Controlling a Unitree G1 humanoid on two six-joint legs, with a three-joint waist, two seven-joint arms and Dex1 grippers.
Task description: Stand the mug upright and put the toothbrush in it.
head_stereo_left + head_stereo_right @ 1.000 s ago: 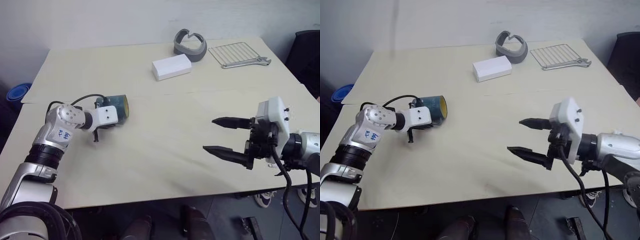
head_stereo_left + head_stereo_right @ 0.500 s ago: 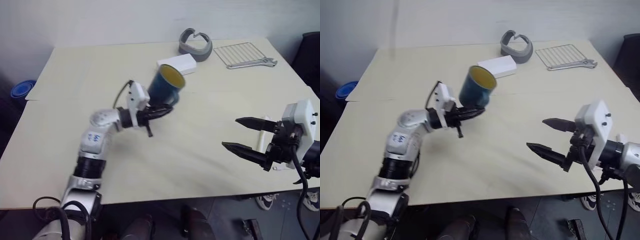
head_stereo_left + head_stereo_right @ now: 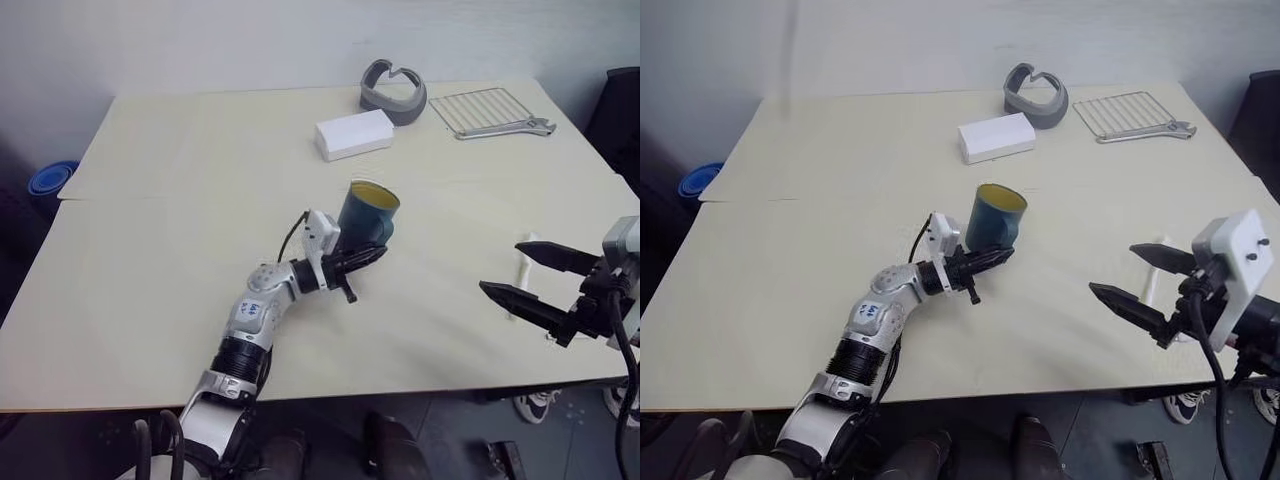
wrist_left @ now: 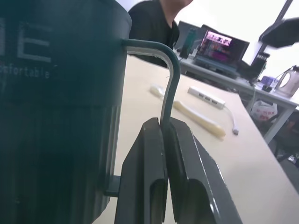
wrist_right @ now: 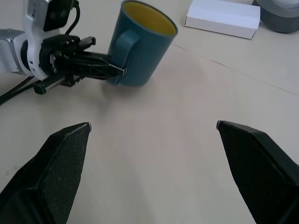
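Most of the toothbrush [image 3: 524, 275] lies in plain sight beyond the left gripper's fingers; the mug's [image 4: 56, 107] base is cut off beside the left fingers [image 4: 145, 186].

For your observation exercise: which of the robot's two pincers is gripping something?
The left pincer, clamped shut on the mug handle; the right pincer hangs open and empty.

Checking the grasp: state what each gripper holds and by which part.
Left gripper holds the mug by its handle. Right gripper is open, holding nothing.

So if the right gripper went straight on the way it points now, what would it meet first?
Most likely the mug, held at its handle by the left gripper. The table between them looks bare, though depth is hard to judge.
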